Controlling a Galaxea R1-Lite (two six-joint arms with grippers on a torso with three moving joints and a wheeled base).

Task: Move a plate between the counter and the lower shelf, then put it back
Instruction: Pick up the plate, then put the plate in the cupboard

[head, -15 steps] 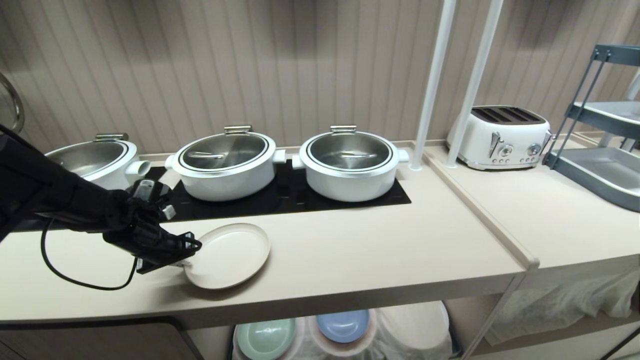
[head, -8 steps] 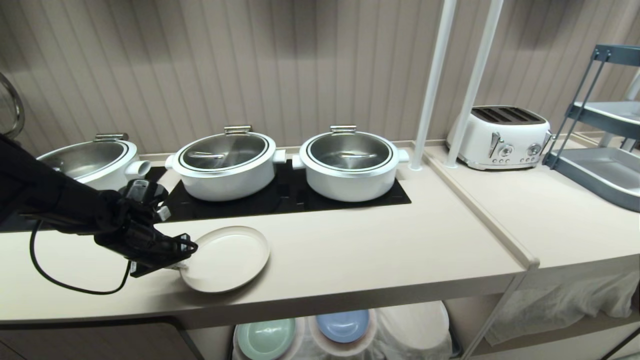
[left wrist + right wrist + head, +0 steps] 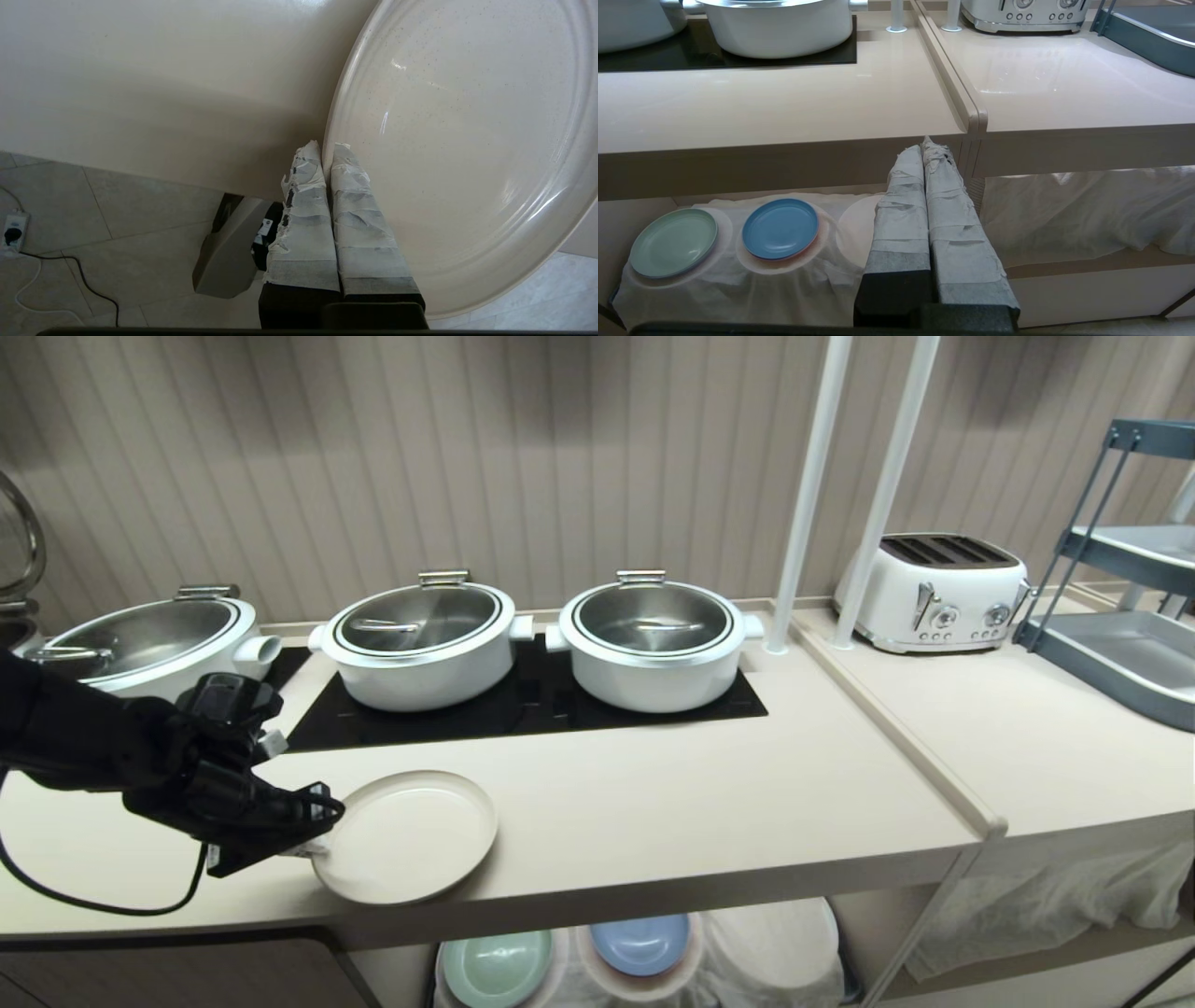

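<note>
Plate (image 3: 411, 835) is glossy cream with fine dark specks, held above a pale beige counter (image 3: 653, 803) with a black glass hob panel (image 3: 523, 709); three pots (image 3: 653, 644) are white with steel-grey lids, toaster (image 3: 934, 590) white with chrome knobs, wall tan with vertical ribbing. On the lower shelf (image 3: 640, 219): mint-green plate (image 3: 673, 242) and blue plate (image 3: 780, 228) on white cloth (image 3: 738, 289). Left gripper (image 3: 322, 154) and right gripper (image 3: 924, 149) have black bodies, fingers wrapped in white-grey tape; rack (image 3: 1120, 644) far right is slate blue-grey.
</note>
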